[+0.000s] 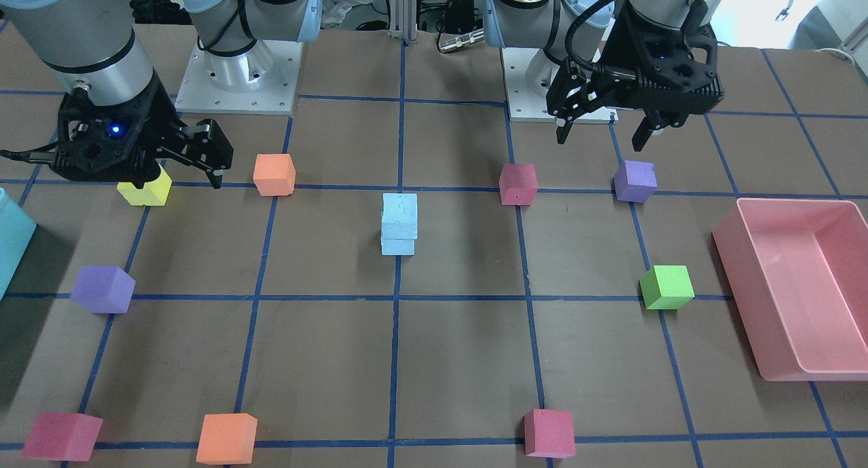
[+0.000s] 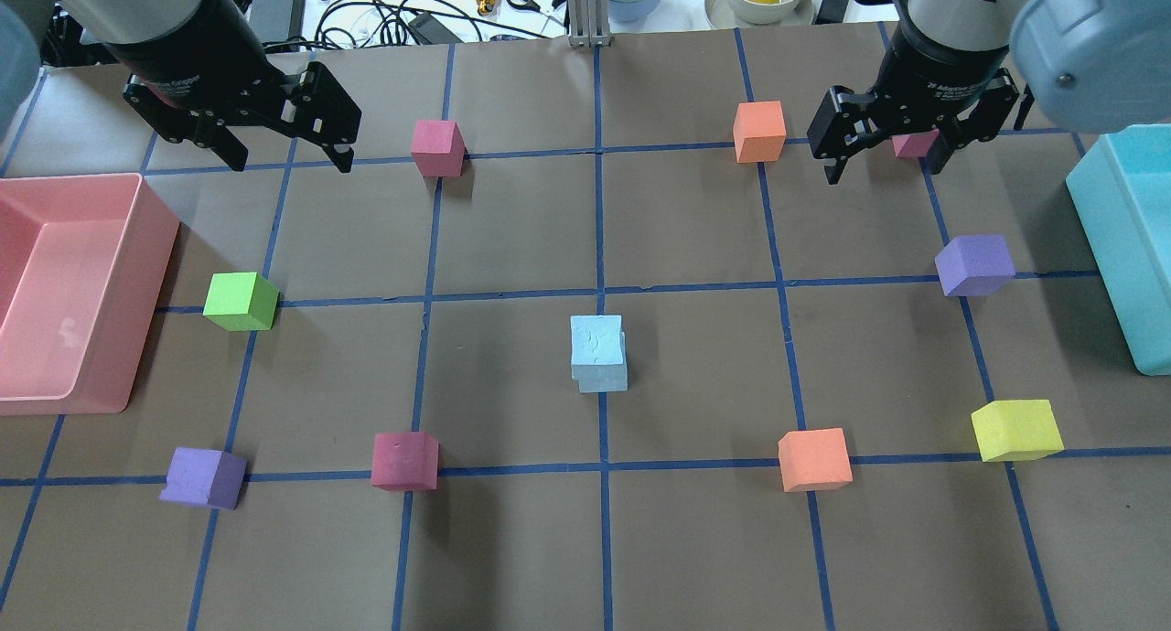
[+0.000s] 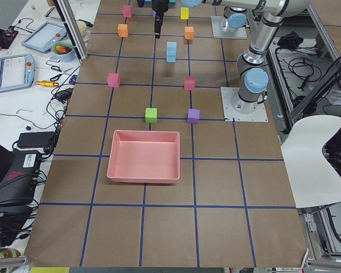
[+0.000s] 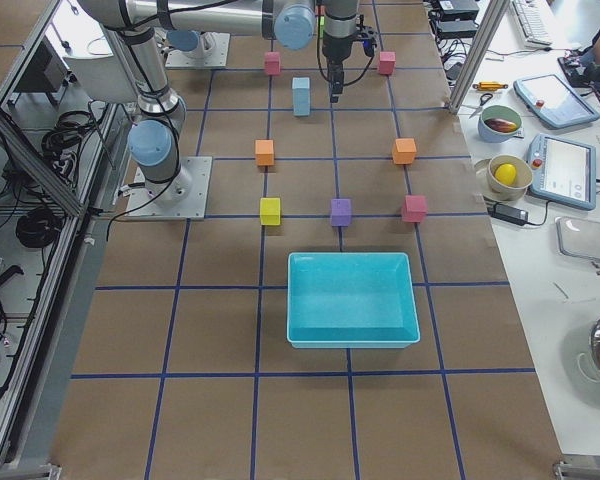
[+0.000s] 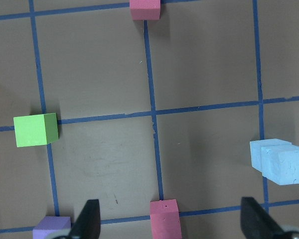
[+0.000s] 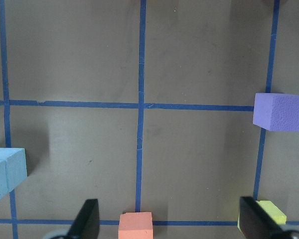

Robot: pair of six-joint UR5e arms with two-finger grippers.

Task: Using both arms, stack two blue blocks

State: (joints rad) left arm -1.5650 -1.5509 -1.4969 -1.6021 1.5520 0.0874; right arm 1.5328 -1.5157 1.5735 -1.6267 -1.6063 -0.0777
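The two pale blue foam cubes (image 2: 597,349) sat stacked in the middle of the brown table (image 2: 695,558). The left jaws at ten o'clock and the right jaws at two o'clock hung wide apart, empty. The job looked done, so pulling away high and slow should not bump the stack.

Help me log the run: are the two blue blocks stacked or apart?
Stacked. The upper blue block sits on the lower blue block, slightly offset; left pincer and right pincer hang open, clear of both.
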